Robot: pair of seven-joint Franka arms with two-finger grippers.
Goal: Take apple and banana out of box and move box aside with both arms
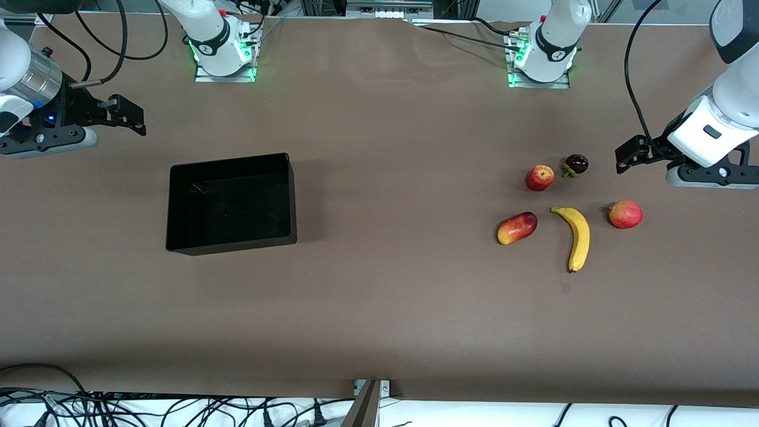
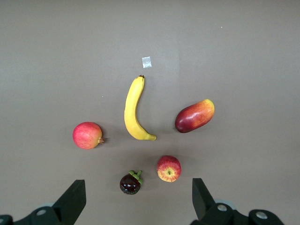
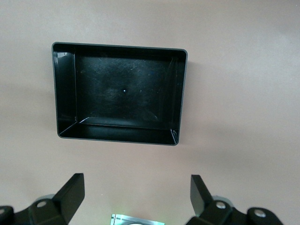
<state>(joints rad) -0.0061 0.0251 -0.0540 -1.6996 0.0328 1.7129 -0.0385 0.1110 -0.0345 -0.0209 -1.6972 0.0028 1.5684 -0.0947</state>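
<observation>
Currently both arms hang above the brown table with nothing in either pincer. The left gripper is up in the air over the left arm's end of the table, fingers spread wide apart and released. The right gripper is up over the right arm's end of the table, fingers likewise spread and empty.

Task items:
- Long curved yellow banana lies flat on the table toward the left arm's end, touching nothing.
- Small round red apple with yellow patches sits farther from the front camera than the banana, apart from it.
- Black glossy rectangular open-top plastic bin stands upright toward the right arm's end, well apart from all the fruit. Its inside holds nothing.

Other items, all near the banana:
- Oval red-yellow mango lies beside the banana, on the side toward the bin.
- Round red fruit with a tiny crown sits beside the banana, on the side toward the left arm's end of the table.
- Small dark purple mangosteen with a green stalk sits just beside the apple, not touching it.
- Small pale square tag lies on the table near the banana's tip.
</observation>
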